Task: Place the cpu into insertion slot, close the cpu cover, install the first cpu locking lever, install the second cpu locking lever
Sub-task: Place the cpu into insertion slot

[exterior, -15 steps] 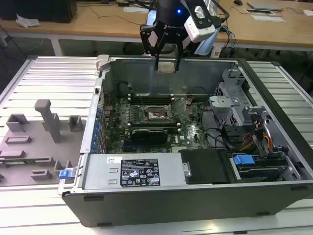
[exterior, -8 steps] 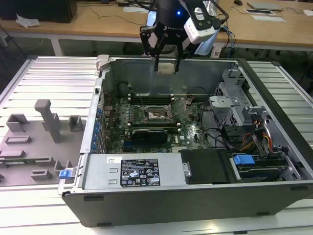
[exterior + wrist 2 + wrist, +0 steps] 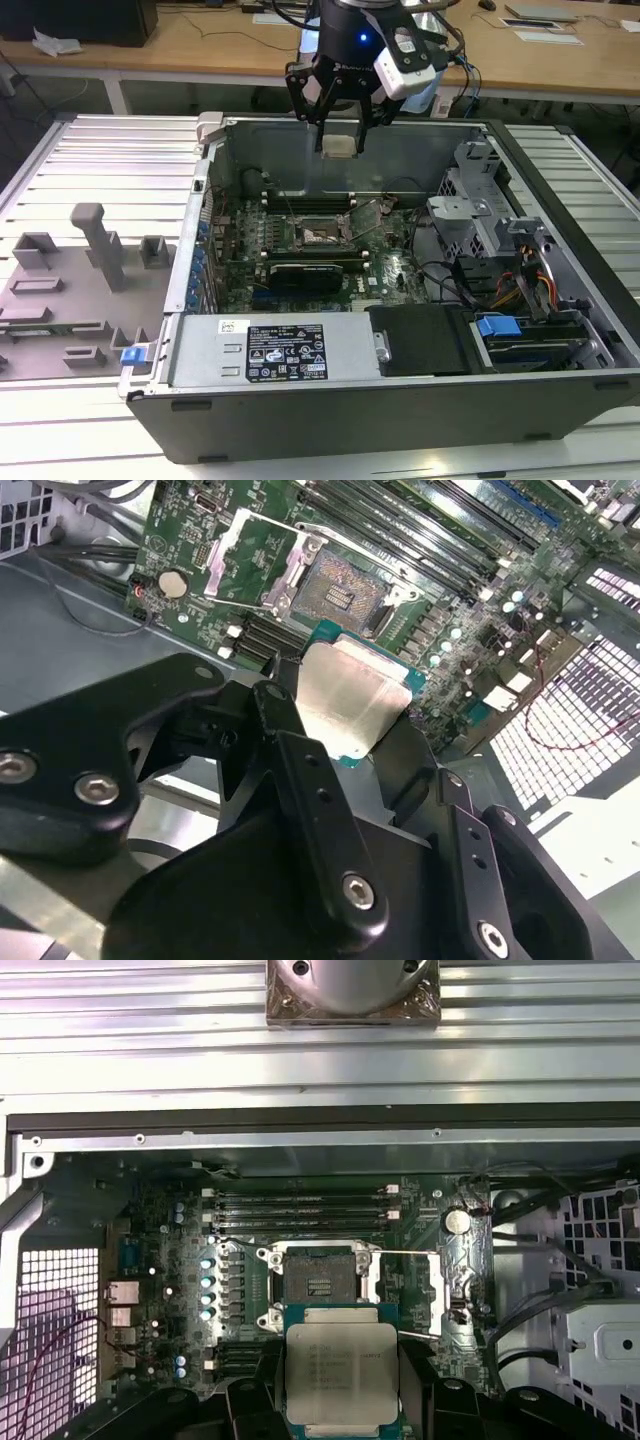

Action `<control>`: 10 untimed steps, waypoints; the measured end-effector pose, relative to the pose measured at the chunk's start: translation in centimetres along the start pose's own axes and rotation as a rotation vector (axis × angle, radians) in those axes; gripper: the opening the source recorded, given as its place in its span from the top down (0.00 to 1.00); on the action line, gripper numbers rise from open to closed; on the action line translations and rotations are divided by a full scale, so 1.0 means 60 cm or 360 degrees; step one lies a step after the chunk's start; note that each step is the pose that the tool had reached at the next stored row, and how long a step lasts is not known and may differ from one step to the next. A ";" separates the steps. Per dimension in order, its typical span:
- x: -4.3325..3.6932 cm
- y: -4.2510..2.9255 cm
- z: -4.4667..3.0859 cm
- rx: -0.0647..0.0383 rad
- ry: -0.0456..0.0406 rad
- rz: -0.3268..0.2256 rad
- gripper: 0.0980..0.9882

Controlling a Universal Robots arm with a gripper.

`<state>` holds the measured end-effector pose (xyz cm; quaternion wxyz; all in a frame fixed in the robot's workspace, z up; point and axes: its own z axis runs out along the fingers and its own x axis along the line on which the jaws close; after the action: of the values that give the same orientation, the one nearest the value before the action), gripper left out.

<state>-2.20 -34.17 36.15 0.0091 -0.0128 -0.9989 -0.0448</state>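
My gripper [image 3: 340,140] hangs over the open computer case, shut on the cpu [image 3: 340,146], a flat square chip with a silvery top. In both wrist views the cpu [image 3: 345,705] [image 3: 342,1375] sits between the black fingers [image 3: 280,715], above the motherboard. The insertion slot [image 3: 322,236] [image 3: 345,595] [image 3: 320,1285] lies bare below it, pin field showing. The cpu cover [image 3: 214,568] is flipped open beside the slot, on the side of the round battery [image 3: 457,1221]. Two thin wire levers [image 3: 405,1252] stand released along the cover's edges.
Long memory slots [image 3: 300,1210] run behind the slot. A black graphics card [image 3: 305,270] lies in front of it. The labelled power supply [image 3: 285,350] and the drive bay with cables [image 3: 520,320] take up the near side. A grey fixture plate [image 3: 70,290] lies at the exterior view's left.
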 end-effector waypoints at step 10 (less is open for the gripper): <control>0.000 -0.001 0.009 0.0001 0.0000 0.0000 0.50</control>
<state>-2.20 -34.17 35.61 0.0091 -0.0128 -0.9989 -0.0444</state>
